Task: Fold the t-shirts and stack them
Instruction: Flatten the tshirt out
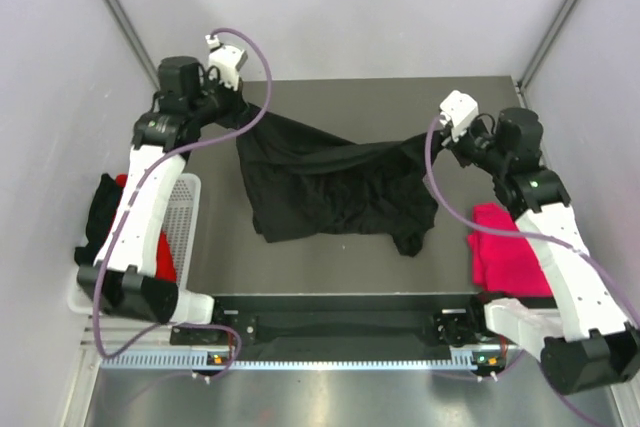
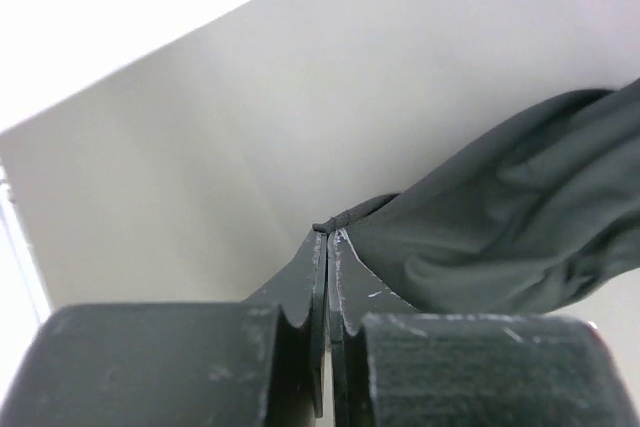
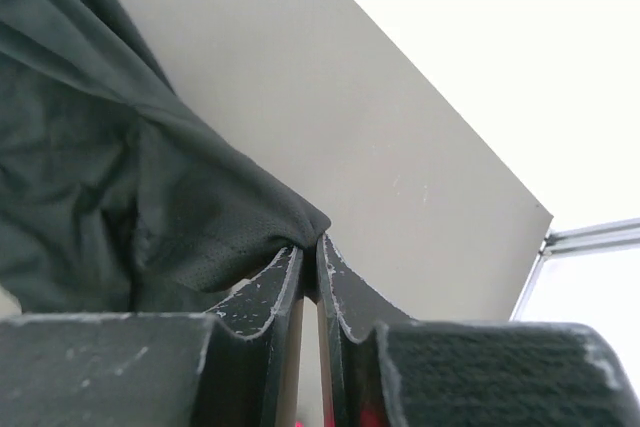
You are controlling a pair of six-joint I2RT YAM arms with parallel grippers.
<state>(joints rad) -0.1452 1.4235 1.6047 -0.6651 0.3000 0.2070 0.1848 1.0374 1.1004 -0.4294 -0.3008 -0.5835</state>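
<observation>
left arm (image 1: 140, 212) and right arm (image 1: 580, 262) share white shells, black joints, purple cables (image 1: 267, 72), scuffed black tool fingers (image 2: 300, 287).

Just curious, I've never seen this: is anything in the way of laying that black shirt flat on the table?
Nothing visible. The left gripper and right gripper pinch the black shirt; the table around it is bare, and the pink shirt lies apart, on the right.

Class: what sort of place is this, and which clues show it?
Likely a robot lab cell: plain walls enclose a table, the left arm and right arm at its edge holding a black t-shirt.
</observation>
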